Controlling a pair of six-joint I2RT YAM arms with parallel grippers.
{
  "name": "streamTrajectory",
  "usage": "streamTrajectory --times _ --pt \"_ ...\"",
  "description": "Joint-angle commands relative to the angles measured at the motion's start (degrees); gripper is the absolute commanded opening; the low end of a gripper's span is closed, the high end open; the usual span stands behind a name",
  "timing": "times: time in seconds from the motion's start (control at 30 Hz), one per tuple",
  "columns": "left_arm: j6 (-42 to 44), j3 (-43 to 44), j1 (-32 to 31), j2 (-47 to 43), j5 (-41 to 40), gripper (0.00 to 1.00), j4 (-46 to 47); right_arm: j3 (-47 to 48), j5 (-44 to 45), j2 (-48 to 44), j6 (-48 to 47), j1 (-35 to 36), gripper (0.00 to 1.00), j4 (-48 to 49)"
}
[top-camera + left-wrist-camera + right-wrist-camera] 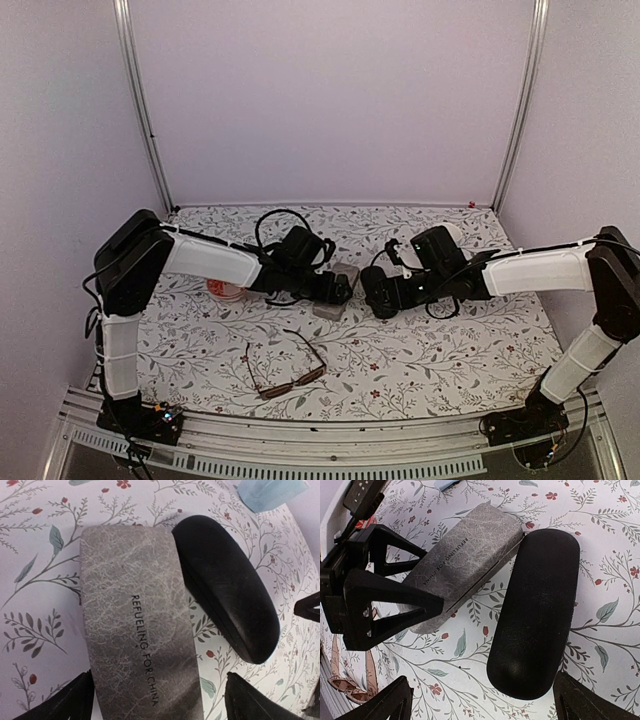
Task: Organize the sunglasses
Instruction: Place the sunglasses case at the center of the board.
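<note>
The thin brown-framed sunglasses [285,366] lie open on the near table; their temples show at the right wrist view's lower left [349,682]. The pink-red sunglasses [225,290] lie at the left, partly hidden behind my left arm. My left gripper [340,290] [160,705] is open, its fingers [65,705] straddling the near end of the grey rectangular case [132,620] [462,562]. My right gripper [378,298] [485,705] is open, its fingers [592,702] straddling the end of the black oval case [535,615] [227,587], which lies beside the grey case.
A pale blue object [270,492] lies just beyond the two cases. A white object [450,233] sits behind the right wrist. Metal frame posts [140,100] and white walls bound the flower-patterned table [420,370].
</note>
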Motion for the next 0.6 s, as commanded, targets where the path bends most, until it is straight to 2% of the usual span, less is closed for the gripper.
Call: streamTrajectory --times 0.0,0.27,0.33,0.57 --pt "-0.39 -2.17 -3.34 -1.56 3.79 0.9 2.98 -0.18 0.36 -1.71 0.64 0.27 1.0 0.07" --pt "-1.56 -6.1 -7.18 -5.31 9.65 0.87 5.96 0.02 1.99 -1.62 1.98 0.28 1.0 -0.59" --pt "-1.38 -7.86 -7.67 -8.95 10.46 0.87 7.21 -0.18 2.04 -1.64 2.38 0.34 1.0 -0.67" --pt "-0.3 -16.31 -7.54 -19.01 0.67 0.92 7.92 -1.05 0.18 -2.12 2.92 1.15 1.0 0.73"
